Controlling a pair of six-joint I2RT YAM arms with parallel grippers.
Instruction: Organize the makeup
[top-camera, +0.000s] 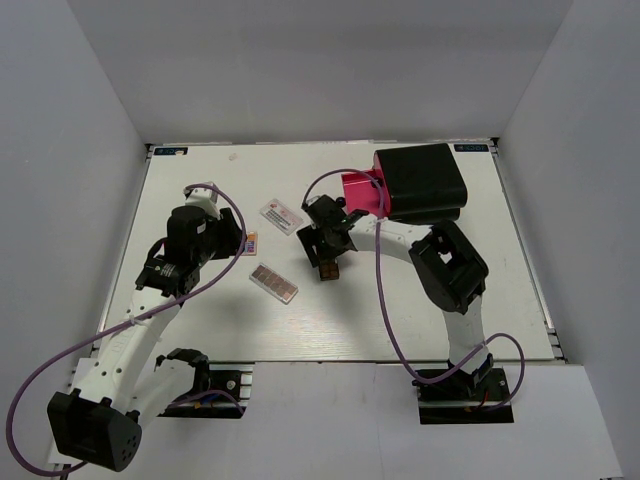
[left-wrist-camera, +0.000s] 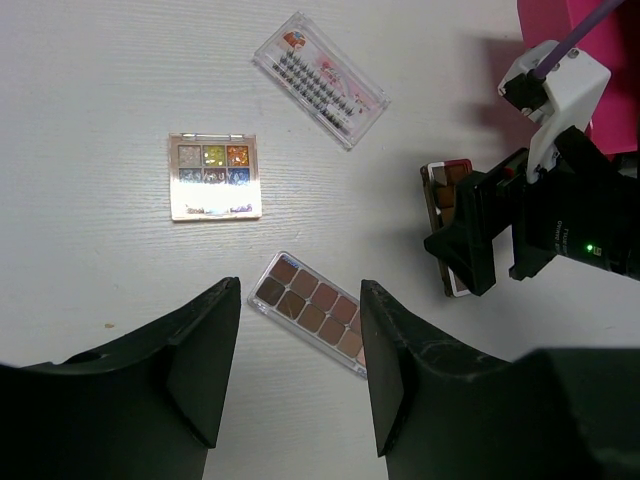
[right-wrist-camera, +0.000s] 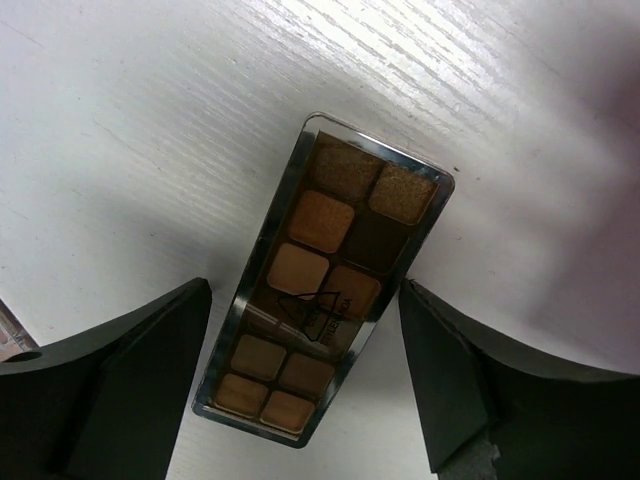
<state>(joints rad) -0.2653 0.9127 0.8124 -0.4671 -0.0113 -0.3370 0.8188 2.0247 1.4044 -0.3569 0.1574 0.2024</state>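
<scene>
My right gripper (top-camera: 327, 258) is open, low over a brown eyeshadow palette (right-wrist-camera: 330, 280) that lies flat on the table. Its fingers (right-wrist-camera: 130, 370) stand on either side of the palette and do not touch it. The same palette shows in the left wrist view (left-wrist-camera: 443, 190). My left gripper (left-wrist-camera: 300, 370) is open and empty, above a long brown-pink palette (left-wrist-camera: 310, 308), which also shows in the top view (top-camera: 274, 283). A small square colourful palette (left-wrist-camera: 214, 177) and a clear white lash case (left-wrist-camera: 320, 66) lie beyond it.
A big black box (top-camera: 422, 178) with a pink drawer (top-camera: 362, 192) pulled out stands at the back right, close behind the right gripper. White walls enclose the table (top-camera: 400, 320) on three sides.
</scene>
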